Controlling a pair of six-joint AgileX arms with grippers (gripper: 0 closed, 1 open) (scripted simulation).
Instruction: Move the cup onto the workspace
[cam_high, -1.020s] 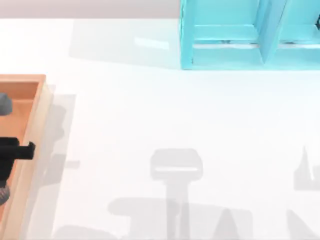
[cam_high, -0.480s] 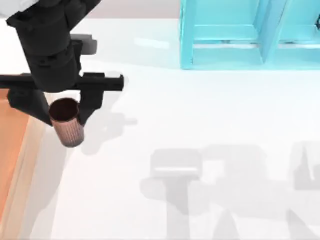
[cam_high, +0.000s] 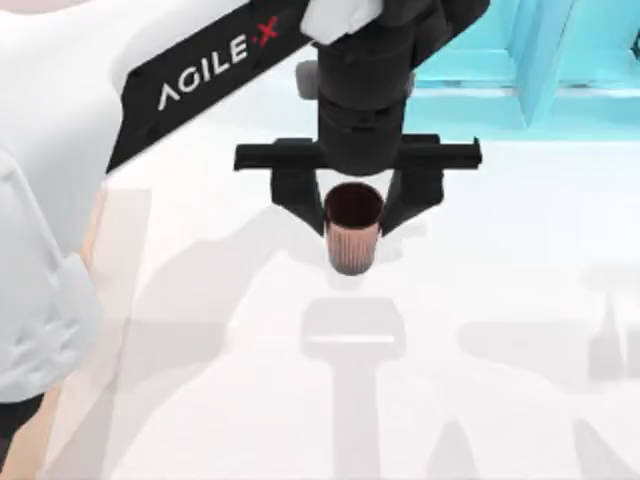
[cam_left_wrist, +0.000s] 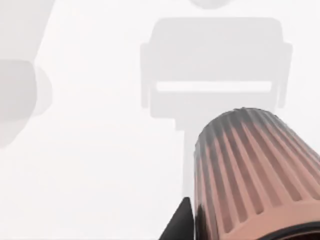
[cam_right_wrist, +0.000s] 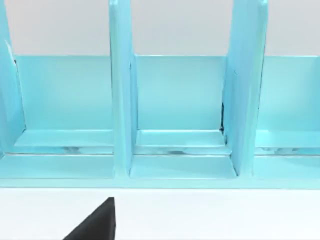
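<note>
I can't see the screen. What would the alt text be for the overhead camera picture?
Seen from above, the left gripper of a black and white AgileX arm holds a small ribbed reddish-brown cup upright between its fingers, above the middle of the white workspace. A light-blue shelf unit stands at the far right of the table.

My left arm reaches in across the bench, wrist pointing straight down; its end effector (cam_high: 353, 215) has both fingers (cam_high: 297, 195) clamped on the cup (cam_high: 352, 232), held upright between them
</note>
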